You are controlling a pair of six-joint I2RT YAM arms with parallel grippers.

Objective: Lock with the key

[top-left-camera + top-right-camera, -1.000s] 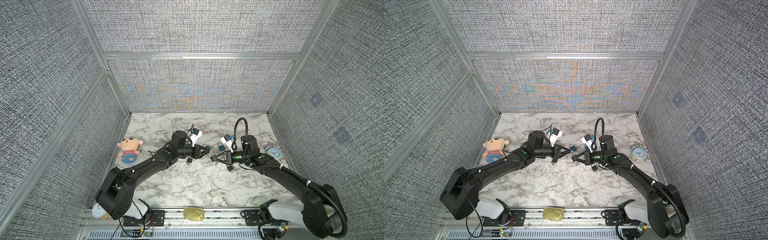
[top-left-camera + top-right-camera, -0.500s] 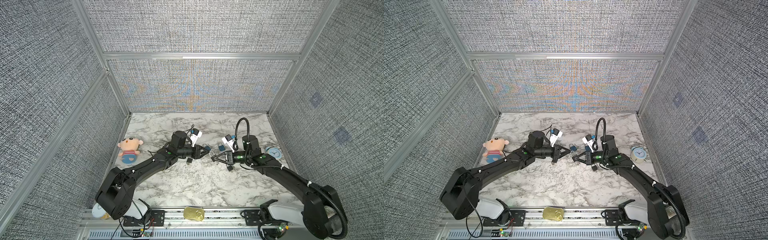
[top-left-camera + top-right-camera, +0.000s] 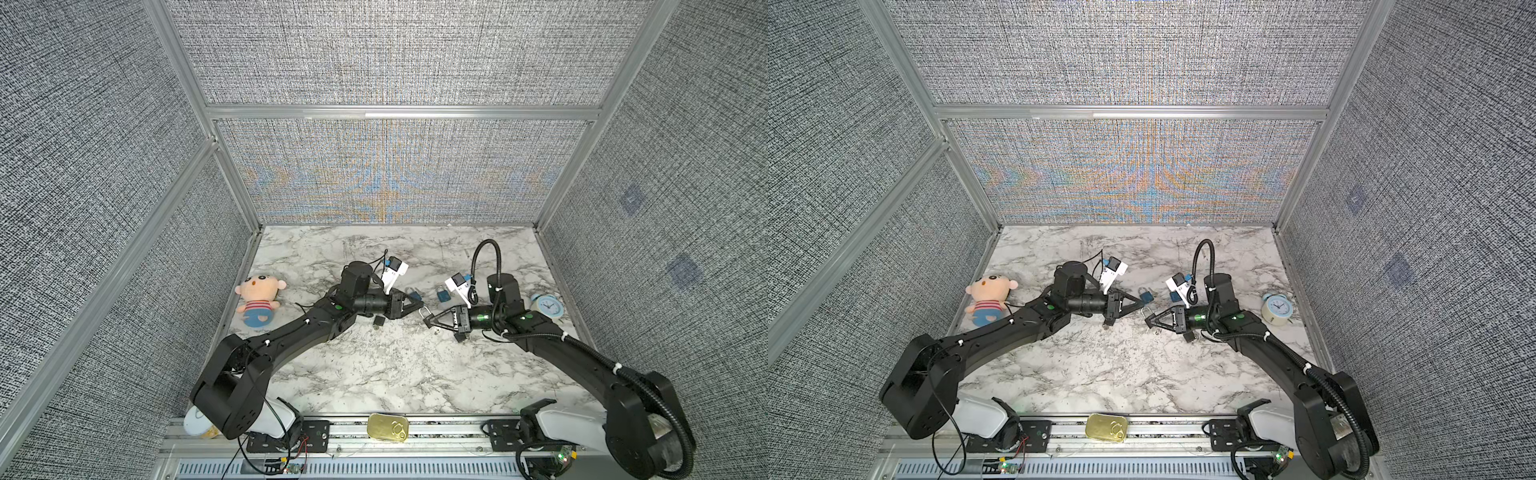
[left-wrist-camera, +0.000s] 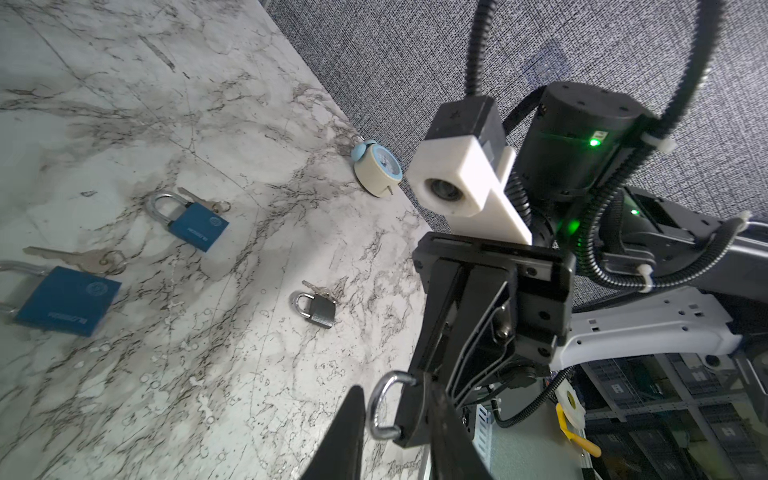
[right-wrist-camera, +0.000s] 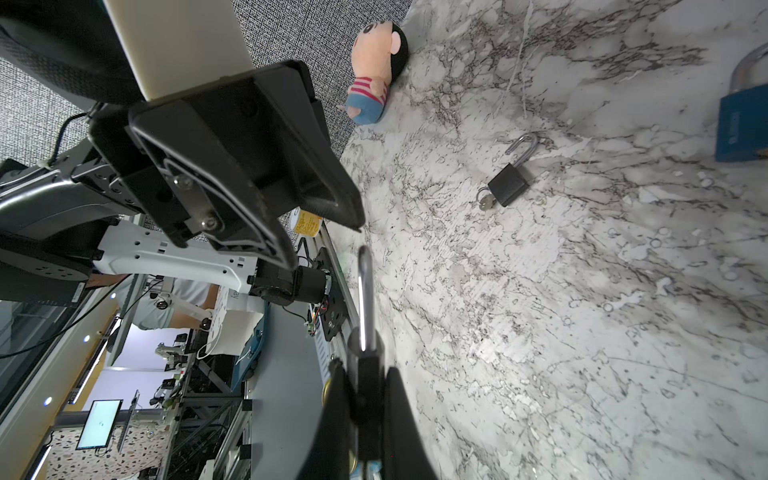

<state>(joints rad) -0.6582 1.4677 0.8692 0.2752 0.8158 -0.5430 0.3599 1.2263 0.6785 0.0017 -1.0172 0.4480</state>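
At the middle of the marble table (image 3: 374,374), in both top views, the left gripper (image 3: 415,306) and right gripper (image 3: 434,325) meet tip to tip. The right one is clamped on the held padlock (image 3: 426,318), whose free end is aimed at about 11 o'clock. Grey panels wall the table at 9, 12 and 3. A doll (image 3: 257,299) hugs the 9 o'clock edge, an alarm clock (image 3: 547,307) the 3 o'clock edge, and a gold tin (image 3: 387,428) sits on the rail at 6. Bare marble lies wide toward 6 o'clock between the arms. Two blue padlocks (image 3: 413,294) lie just past the grippers toward 12.

In the left wrist view, the left gripper's fingers (image 4: 345,432) stand apart, with the held padlock's shackle (image 4: 384,405) between them. Only here do the keys (image 4: 89,259) beside the blue padlocks show, as does a small black padlock (image 4: 316,309). The blue bodies carry a printed word and a round emblem, too blurred to read.

In the right wrist view, the shackle's end is just beside one left fingertip; I cannot tell whether they touch. An open-shackled black padlock (image 5: 508,180) lies apart on the marble.
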